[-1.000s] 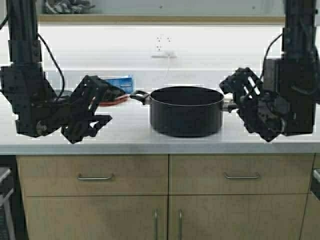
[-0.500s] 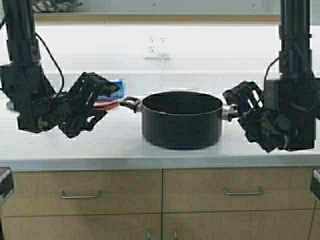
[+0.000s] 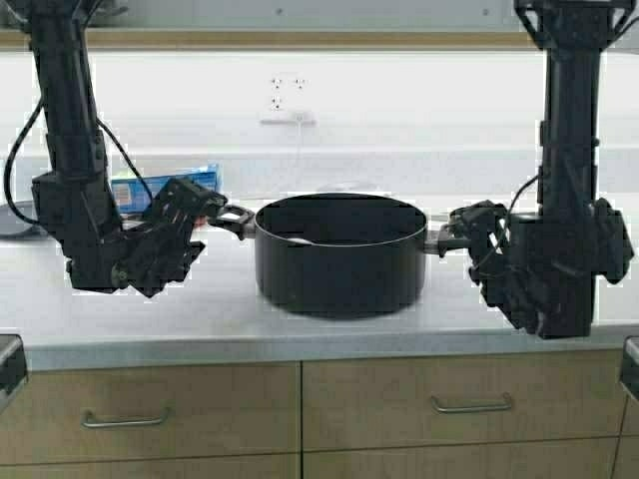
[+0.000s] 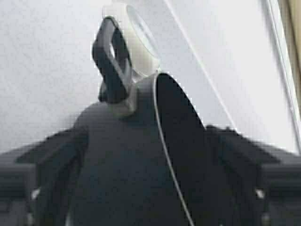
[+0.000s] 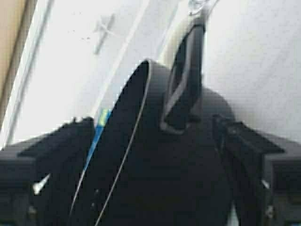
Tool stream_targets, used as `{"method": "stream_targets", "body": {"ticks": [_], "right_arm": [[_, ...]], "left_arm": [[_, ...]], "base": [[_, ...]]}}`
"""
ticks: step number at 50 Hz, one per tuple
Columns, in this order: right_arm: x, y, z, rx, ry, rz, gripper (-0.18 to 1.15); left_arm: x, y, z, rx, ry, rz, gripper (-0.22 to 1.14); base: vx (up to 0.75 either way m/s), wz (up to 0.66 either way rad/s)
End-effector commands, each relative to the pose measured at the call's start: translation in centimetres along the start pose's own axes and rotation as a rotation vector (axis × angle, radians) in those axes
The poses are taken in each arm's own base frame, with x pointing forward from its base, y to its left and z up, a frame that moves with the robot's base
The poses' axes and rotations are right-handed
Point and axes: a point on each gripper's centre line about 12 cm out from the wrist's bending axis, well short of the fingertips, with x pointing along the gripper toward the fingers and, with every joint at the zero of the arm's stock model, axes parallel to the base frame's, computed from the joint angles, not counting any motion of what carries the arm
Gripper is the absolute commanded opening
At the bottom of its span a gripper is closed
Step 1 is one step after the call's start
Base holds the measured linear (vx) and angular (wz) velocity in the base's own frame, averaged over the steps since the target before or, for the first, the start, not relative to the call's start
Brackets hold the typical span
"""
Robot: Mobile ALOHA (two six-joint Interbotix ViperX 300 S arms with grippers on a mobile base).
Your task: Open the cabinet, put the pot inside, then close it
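The wide matte-black pot (image 3: 339, 261) stands on the white counter (image 3: 300, 329) between my two arms. My left gripper (image 3: 210, 210) is open just beside the pot's left loop handle (image 3: 235, 220). In the left wrist view its fingers (image 4: 51, 165) flank the pot's wall (image 4: 127, 169) below the handle (image 4: 112, 61). My right gripper (image 3: 461, 232) is open at the right handle (image 3: 437, 239). The right wrist view shows that handle (image 5: 186, 80) and the pot's wall (image 5: 178, 179) between spread fingers (image 5: 244, 155). Of the cabinet only a tan strip (image 3: 300, 38) and part of the pale inside above it show along the top; its doors are out of view.
A blue package (image 3: 165, 185) lies behind my left gripper. A wall outlet (image 3: 285, 95) with a plug and cord sits behind the pot. Tan base drawers with bar handles (image 3: 471, 403) run under the counter's front edge.
The robot has moved closer, so the scene has shifted down and left in the high view. Both grippers have closed in on the pot's handles, the left one most.
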Motion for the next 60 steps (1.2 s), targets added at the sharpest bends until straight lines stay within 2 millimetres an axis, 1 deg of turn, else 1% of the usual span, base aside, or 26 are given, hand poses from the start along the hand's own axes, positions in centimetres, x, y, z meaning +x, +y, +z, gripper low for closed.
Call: {"method": "stream_targets", "body": {"ticks": [1,9,15,23,29,32,34,37,40,42,43,45,46,48,49,50,51,53,55,58,60], "right_arm": [[2.2,-0.8,0.8,0.042,-0.02,0.03,1.04],[4.2,-2.8,1.2,0.085,-0.023,0.066,1.04],[4.7,-3.5,0.7,0.121,0.02,0.094,1.04],[5.1,-3.5,0.3,0.144,0.048,0.117,1.04],[5.3,-3.5,0.3,0.153,0.048,0.122,1.03],[5.1,-3.5,0.3,0.164,0.054,0.12,1.01],[5.1,-3.5,0.2,0.175,0.058,0.118,0.99],[4.9,-3.5,0.2,0.198,0.061,0.115,0.91],[4.8,-3.6,0.2,0.222,0.065,0.108,0.76],[4.7,-3.5,0.2,0.239,0.069,0.109,0.62],[4.7,-3.4,0.2,0.243,0.07,0.109,0.53],[4.7,-3.4,0.2,0.251,0.073,0.108,0.34],[4.6,-3.4,0.2,0.252,0.073,0.108,0.24],[4.7,-3.2,0.3,0.249,0.072,0.111,0.06],[4.7,-3.2,0.3,0.248,0.07,0.112,-0.02],[4.8,-3.2,0.4,0.249,0.063,0.111,-0.06],[4.9,-3.1,0.4,0.25,0.063,0.114,-0.07],[4.9,-3.1,0.6,0.247,0.053,0.112,-0.03],[4.9,-3.0,0.7,0.245,0.048,0.112,0.04],[5.0,-2.8,0.8,0.242,0.046,0.115,0.12],[4.9,-2.7,0.8,0.242,0.047,0.115,0.12]], "left_arm": [[2.8,0.0,1.5,-0.017,-0.003,-0.05,1.03],[5.3,0.6,1.9,-0.012,0.033,-0.063,1.03],[6.5,1.6,1.8,-0.013,0.057,-0.041,1.03],[7.1,2.2,1.9,-0.042,0.045,-0.04,1.02],[7.0,2.4,1.8,-0.045,0.047,-0.038,1.01],[6.9,2.3,1.7,-0.045,0.053,-0.032,0.98],[6.9,2.3,1.7,-0.044,0.054,-0.029,0.92],[6.9,2.3,1.8,-0.042,0.057,-0.03,0.76],[7.0,2.2,1.8,-0.041,0.061,-0.036,0.5],[7.1,2.1,1.8,-0.041,0.059,-0.038,0.28],[7.1,2.0,1.8,-0.041,0.059,-0.038,0.1],[7.1,2.1,1.9,-0.043,0.053,-0.037,-0.07],[7.2,2.1,2.0,-0.044,0.049,-0.035,-0.13],[7.2,2.1,2.0,-0.045,0.048,-0.03,-0.14],[7.2,2.2,2.0,-0.045,0.048,-0.024,-0.11],[7.3,2.2,2.0,-0.045,0.05,-0.02,-0.07],[7.2,2.3,2.0,-0.045,0.052,-0.012,-0.02],[7.2,2.4,1.9,-0.045,0.055,-0.008,0.05],[7.1,2.4,1.8,-0.044,0.058,-0.007,0.08],[7.1,2.4,1.8,-0.044,0.058,-0.006,0.06],[7.1,2.4,1.9,-0.042,0.058,-0.006,0.04]], "base": [[0.04,-0.01],[0.04,-0.02],[0.03,0.0],[0.03,0.0],[0.03,0.0],[0.02,0.0],[0.02,0.0],[0.02,0.0],[0.02,0.0],[0.01,0.0],[0.01,0.01],[0.0,0.0],[0.0,0.0],[0.0,0.0],[0.0,0.0],[0.0,0.0],[0.0,0.0],[0.0,0.0],[0.0,0.0],[-0.01,0.0],[-0.01,0.0]]}}
